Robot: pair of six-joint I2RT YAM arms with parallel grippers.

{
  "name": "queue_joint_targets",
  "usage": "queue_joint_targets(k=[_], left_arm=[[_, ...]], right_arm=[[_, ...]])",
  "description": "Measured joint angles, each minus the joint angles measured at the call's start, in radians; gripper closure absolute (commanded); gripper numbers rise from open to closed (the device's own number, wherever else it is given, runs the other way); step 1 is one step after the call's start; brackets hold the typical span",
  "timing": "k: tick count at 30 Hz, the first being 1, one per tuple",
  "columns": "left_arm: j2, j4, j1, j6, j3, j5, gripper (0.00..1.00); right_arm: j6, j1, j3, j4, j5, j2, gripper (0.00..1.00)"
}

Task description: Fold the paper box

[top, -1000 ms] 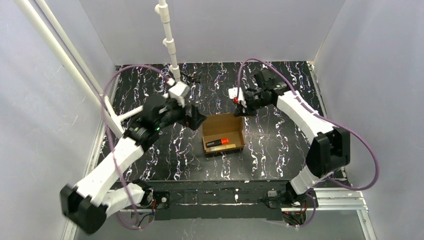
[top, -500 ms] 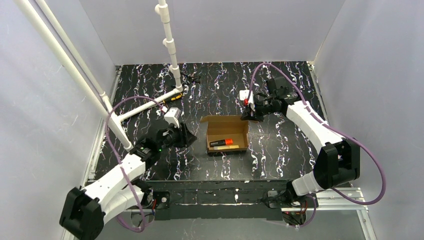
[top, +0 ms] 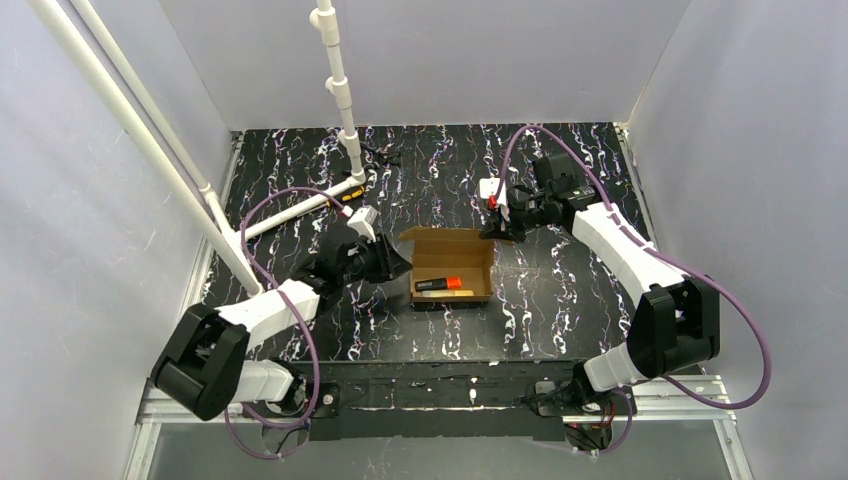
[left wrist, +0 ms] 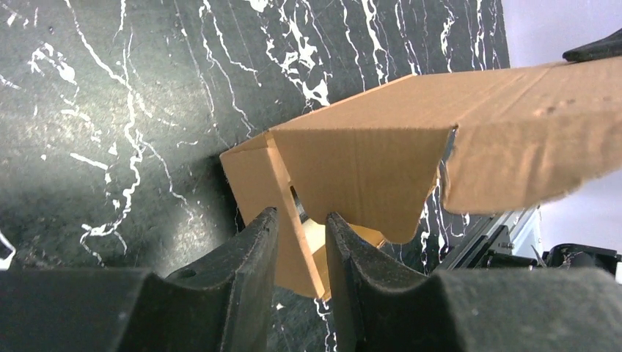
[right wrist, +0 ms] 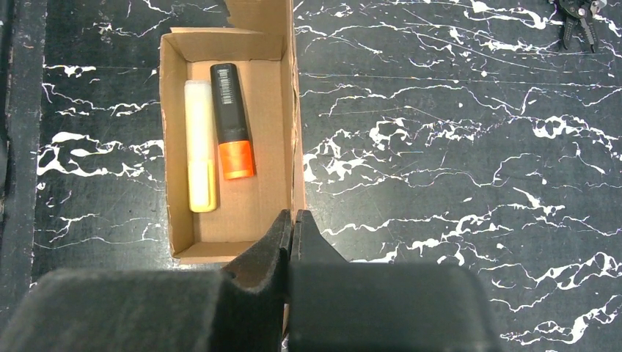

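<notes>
The paper box (top: 450, 241) stands open in the middle of the dark marbled table, its brown lid panel (left wrist: 513, 139) raised. A black-and-orange marker (right wrist: 231, 121) and a pale yellow one (right wrist: 199, 147) lie inside. My left gripper (top: 388, 262) is low at the box's left end. Its jaws (left wrist: 302, 214) stand a little apart and straddle a thin side flap (left wrist: 290, 191), with gaps showing beside it. My right gripper (top: 493, 229) is at the far right corner. It (right wrist: 293, 214) is shut on the box's raised lid panel.
A white pipe frame (top: 340, 90) rises at the back left, with a small yellow-and-black tool (top: 350, 196) by its foot. A small dark tool (right wrist: 576, 11) lies further back. Pale walls enclose the table on three sides.
My left arm came down at the box's left end, and its jaws narrowed round the side flap. My right gripper kept its hold and barely moved.
</notes>
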Motion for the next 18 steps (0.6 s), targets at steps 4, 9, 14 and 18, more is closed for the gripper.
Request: queue_joint_targets(k=[4, 9, 14, 18], left_arm=[[0.058, 0.045, -0.004, -0.017, 0.027, 0.016, 0.72], [0.101, 0.085, -0.006, -0.032, 0.032, 0.039, 0.72], [0.062, 0.093, -0.006, -0.032, -0.052, 0.037, 0.71], [0.055, 0.096, -0.006, -0.032, -0.071, 0.037, 0.71]], right_arm=[[-0.001, 0.0, -0.002, 0.0, -0.008, 0.0, 0.99], [-0.027, 0.0, -0.002, -0.012, -0.015, 0.0, 0.99], [-0.111, 0.0, -0.016, -0.086, -0.05, -0.002, 0.99], [-0.114, 0.011, -0.085, -0.085, -0.055, -0.009, 0.99]])
